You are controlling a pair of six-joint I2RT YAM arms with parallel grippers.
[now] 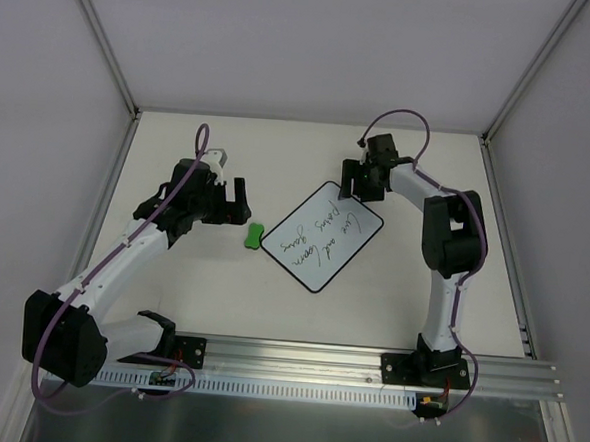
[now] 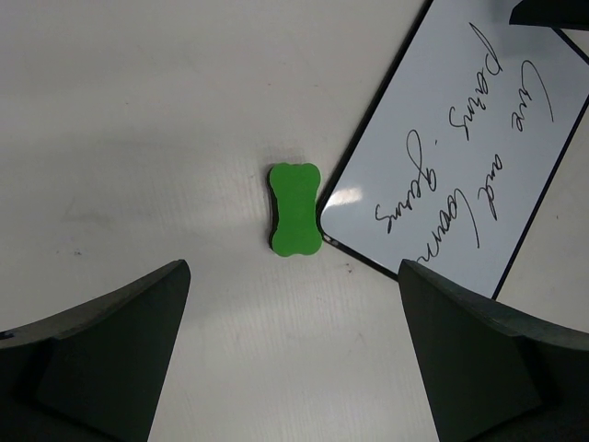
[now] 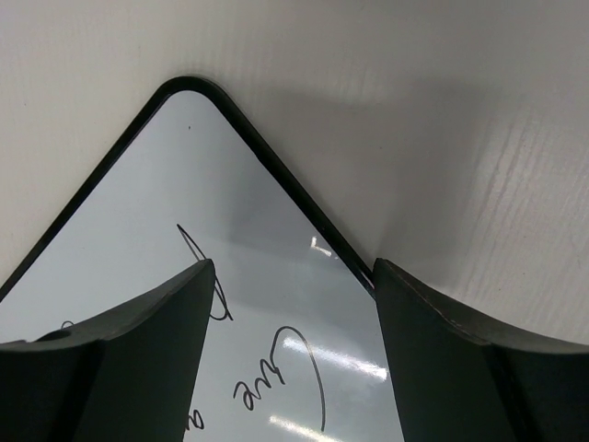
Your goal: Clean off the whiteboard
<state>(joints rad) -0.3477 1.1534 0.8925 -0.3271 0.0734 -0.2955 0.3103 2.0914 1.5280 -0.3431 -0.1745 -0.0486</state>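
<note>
The whiteboard [image 1: 322, 235] lies tilted on the white table, with dark handwriting across it. It also shows in the left wrist view [image 2: 460, 157] and the right wrist view [image 3: 166, 184]. A small green eraser [image 1: 253, 236] lies flat just off the board's left corner, and shows in the left wrist view [image 2: 294, 209]. My left gripper [image 1: 238, 203] is open and empty, above the table just left of the eraser [image 2: 294, 273]. My right gripper [image 1: 362, 185] is open and empty over the board's far corner [image 3: 294, 272], one finger over the writing, the other at the black rim.
An aluminium rail [image 1: 366, 364] carrying both arm bases runs along the near edge. White walls with metal posts [image 1: 101, 39] close in the table on the left, back and right. The right gripper's finger tip [image 2: 552, 11] shows in the left wrist view.
</note>
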